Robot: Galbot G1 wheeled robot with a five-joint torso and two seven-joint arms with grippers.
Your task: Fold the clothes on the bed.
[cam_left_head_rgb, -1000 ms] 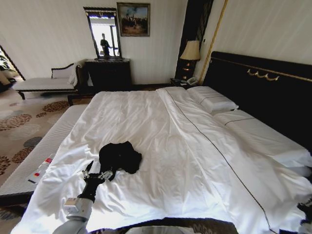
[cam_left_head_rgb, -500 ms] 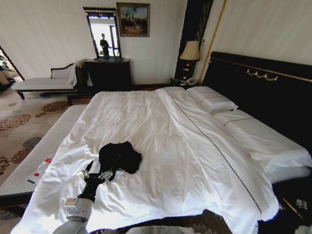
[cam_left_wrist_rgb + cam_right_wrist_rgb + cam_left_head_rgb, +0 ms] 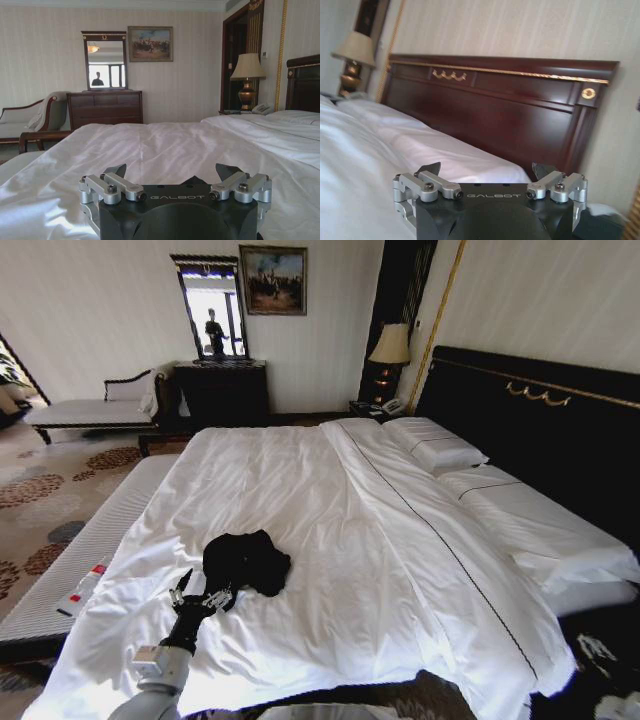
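The clothes are one black T-shirt (image 3: 246,561), crumpled in a heap on the white duvet of the bed (image 3: 330,490), near its left front part. Its lettering is hidden in the folds. My left gripper (image 3: 204,589) hovers just short of the heap's near left edge, open, with nothing between its fingers. In the left wrist view the left gripper (image 3: 171,171) stands open low over the duvet. The right gripper (image 3: 487,169) is open too, out past the bed's right side, facing the pillow and the dark headboard (image 3: 510,110).
A pale striped bench (image 3: 95,530) runs along the bed's left side with a small remote-like item (image 3: 84,590) on it. Pillows (image 3: 437,447) and the tall headboard (image 3: 530,410) are at the right. A chaise (image 3: 90,412), dresser (image 3: 222,390) and lamp (image 3: 392,344) line the far wall.
The left gripper and the T-shirt have stayed put. At the bed's near right corner the white that reached the view's edge has drawn back, baring dark floor.
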